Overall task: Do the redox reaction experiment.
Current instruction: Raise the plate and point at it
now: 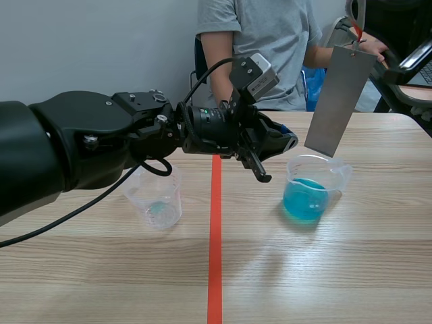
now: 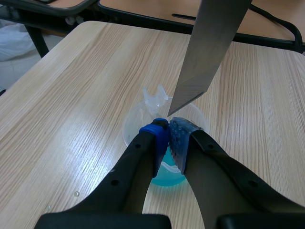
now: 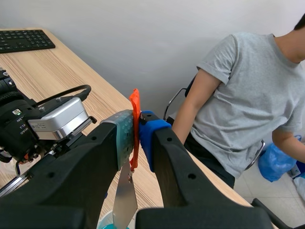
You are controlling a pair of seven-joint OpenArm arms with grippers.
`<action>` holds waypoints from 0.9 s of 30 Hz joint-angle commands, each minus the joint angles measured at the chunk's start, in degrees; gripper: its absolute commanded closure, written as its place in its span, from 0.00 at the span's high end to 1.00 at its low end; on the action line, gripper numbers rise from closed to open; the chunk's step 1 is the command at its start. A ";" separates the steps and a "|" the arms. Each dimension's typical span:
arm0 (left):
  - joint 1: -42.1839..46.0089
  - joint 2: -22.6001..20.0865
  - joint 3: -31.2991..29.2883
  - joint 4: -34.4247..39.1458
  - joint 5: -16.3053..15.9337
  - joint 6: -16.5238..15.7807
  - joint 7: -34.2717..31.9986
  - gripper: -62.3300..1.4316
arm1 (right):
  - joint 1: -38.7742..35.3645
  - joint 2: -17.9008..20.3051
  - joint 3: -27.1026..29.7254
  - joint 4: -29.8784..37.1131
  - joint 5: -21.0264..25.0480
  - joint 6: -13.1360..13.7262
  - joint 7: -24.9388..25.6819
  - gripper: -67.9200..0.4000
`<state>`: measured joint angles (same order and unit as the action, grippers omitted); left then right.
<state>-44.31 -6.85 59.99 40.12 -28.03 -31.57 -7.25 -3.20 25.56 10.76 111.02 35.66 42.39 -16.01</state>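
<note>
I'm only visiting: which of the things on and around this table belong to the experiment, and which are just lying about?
Part of the job:
metal strip, hung by its orange tab from the shut right gripper
beaker of blue liquid just under it
clear beaker, almost empty
left gripper, shut

Just about:
keyboard
blue bag
person sitting opposite

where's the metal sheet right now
In the scene view the metal sheet hangs over the table's right side, held by its orange tag in the right arm's jaws, its lower corner just above the cup of blue liquid.
</note>
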 commanded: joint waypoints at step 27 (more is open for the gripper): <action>-1.22 -5.35 -0.44 1.64 -2.86 0.94 -2.43 0.10 | 0.83 0.92 0.50 0.46 1.09 0.33 0.46 0.03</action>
<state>-44.31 -10.52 59.99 40.29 -29.69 -30.50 -8.86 -3.20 25.56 10.76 111.02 35.66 42.39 -16.62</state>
